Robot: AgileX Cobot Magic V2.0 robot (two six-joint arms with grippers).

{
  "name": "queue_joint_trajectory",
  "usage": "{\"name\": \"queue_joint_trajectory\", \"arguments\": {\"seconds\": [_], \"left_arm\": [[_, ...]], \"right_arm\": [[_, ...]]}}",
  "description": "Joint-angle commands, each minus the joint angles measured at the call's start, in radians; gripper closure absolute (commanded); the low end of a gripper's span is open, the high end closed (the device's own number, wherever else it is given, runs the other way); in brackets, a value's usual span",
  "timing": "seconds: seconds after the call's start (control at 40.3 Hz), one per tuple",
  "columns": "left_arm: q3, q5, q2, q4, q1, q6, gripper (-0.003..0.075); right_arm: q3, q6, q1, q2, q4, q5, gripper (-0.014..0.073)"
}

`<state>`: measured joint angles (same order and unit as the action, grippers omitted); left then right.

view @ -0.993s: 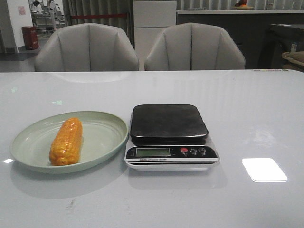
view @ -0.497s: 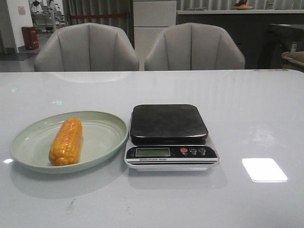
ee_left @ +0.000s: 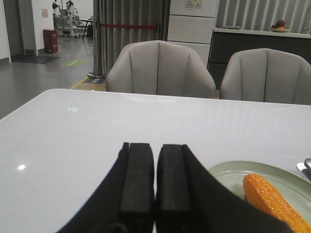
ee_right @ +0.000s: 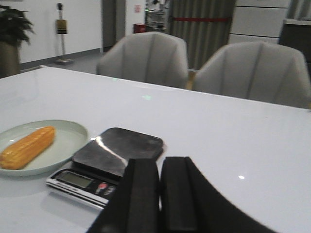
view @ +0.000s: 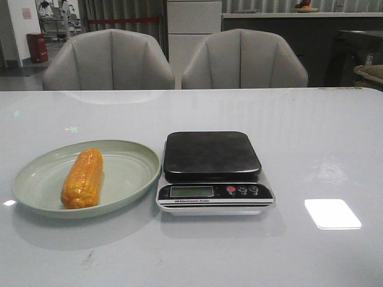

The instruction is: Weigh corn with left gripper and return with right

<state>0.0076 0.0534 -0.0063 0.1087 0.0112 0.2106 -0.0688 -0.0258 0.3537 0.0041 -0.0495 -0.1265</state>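
Observation:
An orange-yellow corn cob (view: pixel 82 177) lies lengthwise on a pale green plate (view: pixel 128 164) at the table's left; it also shows in the left wrist view as the corn (ee_left: pixel 272 196) and in the right wrist view as the corn (ee_right: pixel 28 146). Right of the plate stands a kitchen scale (view: pixel 213 156) with a dark platform that carries nothing. My left gripper (ee_left: pixel 155 148) is shut and holds nothing, well above the table to the left of the plate. My right gripper (ee_right: pixel 160 162) is shut and holds nothing, to the right of the scale (ee_right: pixel 119 150). Neither gripper shows in the front view.
Two grey chairs (view: pixel 111 60) (view: pixel 244 58) stand behind the table's far edge. The scale's display and buttons (view: pixel 214 191) face the front. A bright light patch (view: pixel 333 213) lies on the white tabletop at the right.

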Motion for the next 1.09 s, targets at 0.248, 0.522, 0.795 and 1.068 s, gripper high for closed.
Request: {"name": "queue_joint_trajectory", "arguments": {"seconds": [0.248,0.522,0.795,1.068], "left_arm": [[0.000,-0.081,-0.021,-0.007,0.001,0.003,0.0606],[0.000,-0.081,-0.021,-0.007,0.001,0.003,0.0606],[0.000,-0.081,-0.021,-0.007,0.001,0.003,0.0606],[0.000,-0.081,-0.021,-0.007,0.001,0.003,0.0606]], "right_arm": [[0.074,-0.007,-0.277,-0.035,0.017,0.088,0.0428],[0.099,-0.007,-0.281,-0.034,0.017,0.034,0.0428],[0.099,-0.007,-0.281,-0.034,0.017,0.034,0.0428],[0.099,-0.007,-0.281,-0.034,0.017,0.034,0.0428]]}}
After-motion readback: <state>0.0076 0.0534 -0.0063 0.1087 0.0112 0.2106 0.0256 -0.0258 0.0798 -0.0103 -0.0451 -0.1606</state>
